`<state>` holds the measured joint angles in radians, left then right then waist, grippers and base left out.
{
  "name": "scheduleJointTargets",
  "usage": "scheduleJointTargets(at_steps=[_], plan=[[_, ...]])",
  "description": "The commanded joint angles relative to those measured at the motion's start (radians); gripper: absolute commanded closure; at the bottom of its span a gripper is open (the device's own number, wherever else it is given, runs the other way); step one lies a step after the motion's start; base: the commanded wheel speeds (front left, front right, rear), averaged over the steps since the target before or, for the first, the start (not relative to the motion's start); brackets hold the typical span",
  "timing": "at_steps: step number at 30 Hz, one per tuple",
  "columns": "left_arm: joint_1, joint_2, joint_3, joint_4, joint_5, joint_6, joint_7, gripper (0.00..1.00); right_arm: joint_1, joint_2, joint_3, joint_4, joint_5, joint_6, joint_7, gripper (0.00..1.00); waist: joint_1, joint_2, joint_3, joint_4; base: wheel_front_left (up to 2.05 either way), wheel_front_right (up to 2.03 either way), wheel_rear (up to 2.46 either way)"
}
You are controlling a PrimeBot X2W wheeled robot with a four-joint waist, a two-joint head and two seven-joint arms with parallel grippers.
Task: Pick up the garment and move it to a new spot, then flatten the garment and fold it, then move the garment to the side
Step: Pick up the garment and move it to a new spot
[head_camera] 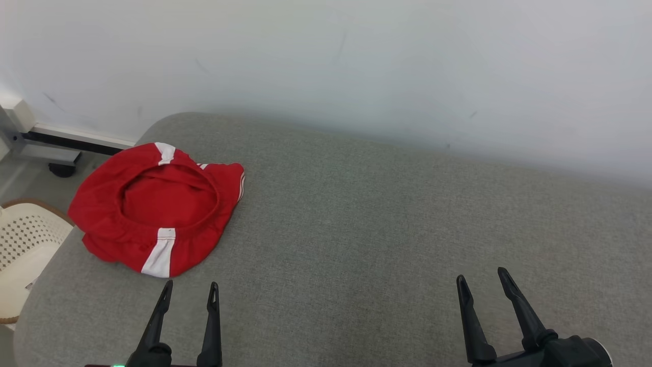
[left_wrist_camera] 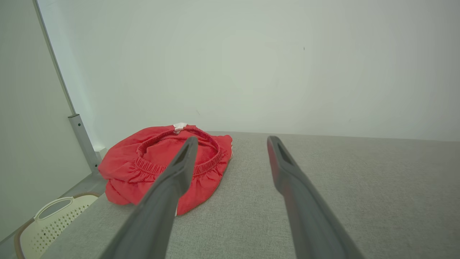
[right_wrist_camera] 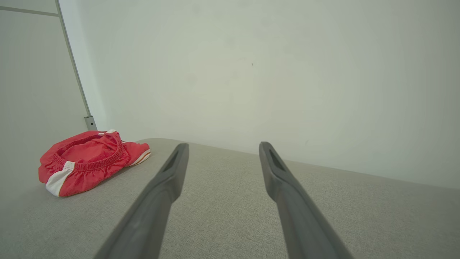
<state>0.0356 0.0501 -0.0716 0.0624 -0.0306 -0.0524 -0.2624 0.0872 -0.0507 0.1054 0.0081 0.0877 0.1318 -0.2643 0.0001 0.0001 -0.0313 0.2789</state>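
Note:
The garment [head_camera: 153, 209] is a bunched pair of red shorts with white side stripes and an open elastic waistband, lying at the far left of the grey cushioned surface [head_camera: 382, 229]. It also lies ahead and left in the left wrist view as the garment [left_wrist_camera: 143, 172], and at the far left as the garment [right_wrist_camera: 86, 162] in the right wrist view. My left gripper [head_camera: 190, 289] hovers open just in front of it, nothing between its fingers. My right gripper [head_camera: 481, 275] stands open far to the right over bare fabric.
A cream perforated basket [head_camera: 25, 255] stands on the floor beside the surface's left edge. A metal frame leg with a caster [head_camera: 61, 168] is behind it. A white wall [head_camera: 356, 61] backs the surface.

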Motion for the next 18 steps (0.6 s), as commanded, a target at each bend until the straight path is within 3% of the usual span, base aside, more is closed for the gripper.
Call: scheduleJointTargets(at_steps=[1,11,18], plan=[[0.003,0.001,0.001,0.0,0.004,0.001,-0.003,0.0,0.006,0.001,0.001,-0.002,0.008,-0.002,-0.001,0.0,-0.0001,-0.0001,0.0,0.012,0.0,0.0,0.0],[-0.011,0.0,0.023,0.004,-0.046,0.008,-0.003,0.0,0.003,0.001,-0.001,-0.009,0.004,-0.002,-0.001,0.0,-0.0001,-0.0001,0.03,0.015,0.0,0.0,0.0],[-0.117,0.001,0.053,0.031,-0.073,0.004,-0.003,0.0,-0.029,0.001,-0.009,-0.014,-0.025,-0.002,-0.001,0.0,-0.0001,-0.0001,0.121,0.007,0.0,0.0,0.0]])
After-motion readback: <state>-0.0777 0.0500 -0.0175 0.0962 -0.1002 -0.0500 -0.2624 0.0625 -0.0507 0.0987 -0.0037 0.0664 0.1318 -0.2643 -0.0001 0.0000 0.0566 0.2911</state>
